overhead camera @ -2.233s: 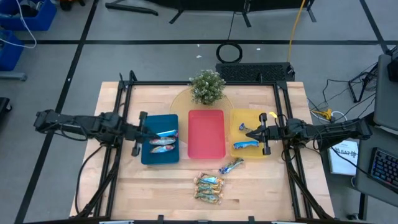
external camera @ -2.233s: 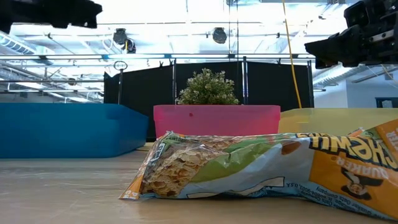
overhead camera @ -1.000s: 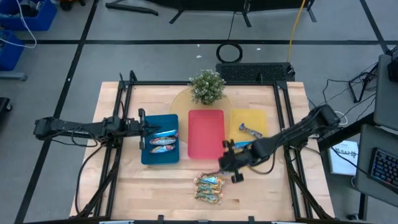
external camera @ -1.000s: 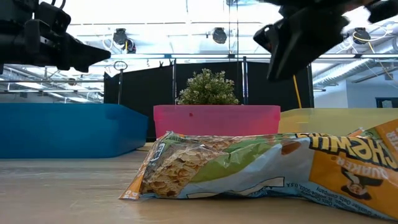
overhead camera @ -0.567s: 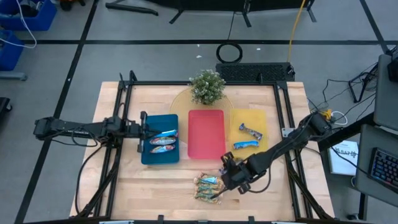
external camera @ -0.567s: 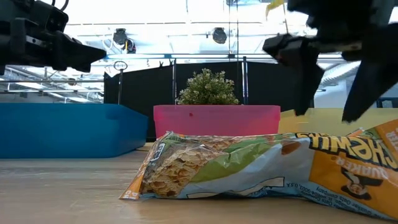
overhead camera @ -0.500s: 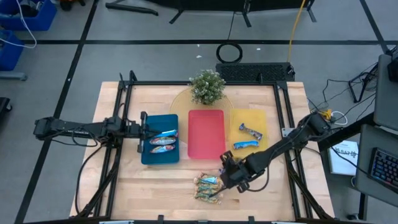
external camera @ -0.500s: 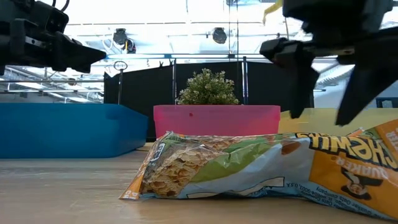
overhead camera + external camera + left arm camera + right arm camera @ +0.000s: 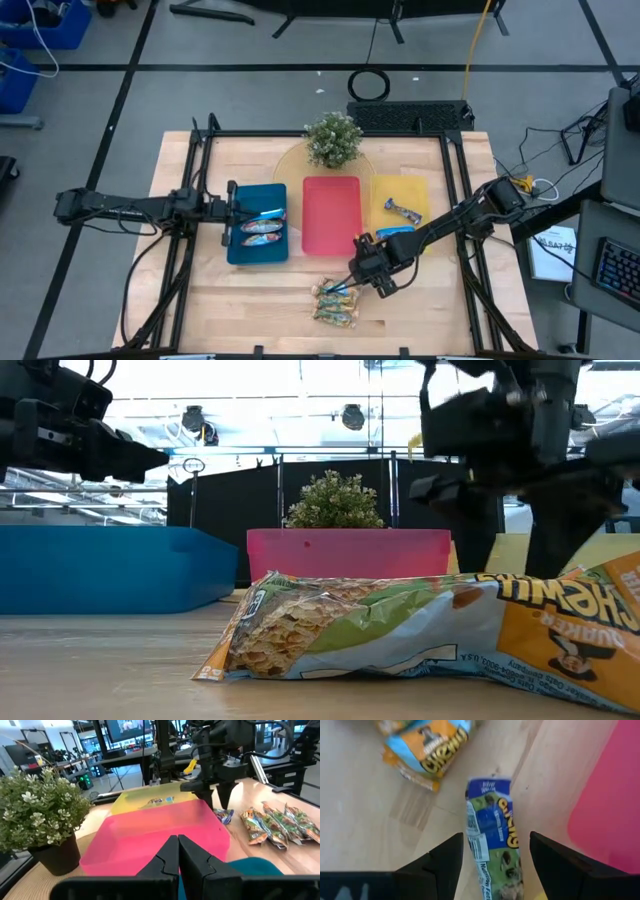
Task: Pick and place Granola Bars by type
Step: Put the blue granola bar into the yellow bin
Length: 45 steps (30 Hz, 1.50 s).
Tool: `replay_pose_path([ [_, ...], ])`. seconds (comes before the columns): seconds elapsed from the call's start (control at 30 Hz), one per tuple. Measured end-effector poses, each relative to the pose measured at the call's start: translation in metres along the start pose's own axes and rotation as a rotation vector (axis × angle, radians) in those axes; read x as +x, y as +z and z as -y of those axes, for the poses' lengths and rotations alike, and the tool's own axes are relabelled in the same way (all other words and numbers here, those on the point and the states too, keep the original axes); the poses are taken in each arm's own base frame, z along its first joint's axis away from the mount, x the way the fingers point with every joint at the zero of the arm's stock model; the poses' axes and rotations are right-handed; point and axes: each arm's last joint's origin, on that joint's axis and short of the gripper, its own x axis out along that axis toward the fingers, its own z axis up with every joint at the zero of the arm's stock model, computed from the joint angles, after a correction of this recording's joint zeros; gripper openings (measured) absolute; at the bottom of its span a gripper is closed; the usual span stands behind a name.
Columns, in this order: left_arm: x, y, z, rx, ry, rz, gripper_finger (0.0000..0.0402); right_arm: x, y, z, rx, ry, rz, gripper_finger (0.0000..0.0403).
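With fingers spread, the right gripper (image 9: pixel 492 857) straddles the blue bar (image 9: pixel 492 835) lying at the red tray's (image 9: pixel 331 215) five o'clock corner; closing off-centre could skid the slick wrapper away.

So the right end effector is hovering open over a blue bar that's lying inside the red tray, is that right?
Not quite. The blue bar lies on the wooden table, beside the red tray, not inside it, as the right wrist view shows. The right end effector does hover open over it.
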Motion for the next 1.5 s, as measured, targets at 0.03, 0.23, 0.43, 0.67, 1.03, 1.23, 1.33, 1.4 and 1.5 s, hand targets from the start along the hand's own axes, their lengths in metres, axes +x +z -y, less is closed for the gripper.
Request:
replay_pose_path([
  [0.03,0.0,0.0,0.0,0.0,-0.001,-0.003,0.001,0.003,-0.002,0.001,0.003,-0.001,-0.001,0.0219],
  [0.23,0.0,-0.001,0.0,-0.015,-0.002,-0.012,0.001,0.017,-0.015,0.002,-0.009,-0.001,0.035,0.0203],
  [0.43,0.0,-0.001,0.0,-0.045,-0.002,-0.014,0.001,0.021,-0.017,-0.004,-0.007,0.02,0.059,0.0168],
  [0.67,0.0,-0.001,0.0,-0.065,-0.002,-0.014,0.001,0.017,-0.009,-0.008,-0.021,0.046,0.1,0.0089],
  [1.03,0.0,-0.004,0.001,-0.081,-0.005,-0.04,0.001,-0.013,0.014,-0.008,-0.023,0.08,0.145,0.0058],
  [1.23,0.0,-0.004,0.001,-0.096,-0.006,-0.043,0.001,-0.059,0.026,-0.005,0.148,0.072,0.298,0.0048],
  [1.33,0.0,-0.004,0.001,-0.096,-0.005,-0.043,0.001,-0.089,0.022,-0.002,0.216,0.031,0.393,0.0047],
  [1.4,0.0,-0.004,0.001,-0.096,-0.005,-0.042,0.001,-0.112,0.016,-0.004,0.198,0.011,0.48,0.0048],
  [1.5,0.0,-0.004,0.001,-0.094,-0.006,-0.041,0.001,-0.146,-0.003,-0.01,0.117,-0.021,0.61,0.0045],
])
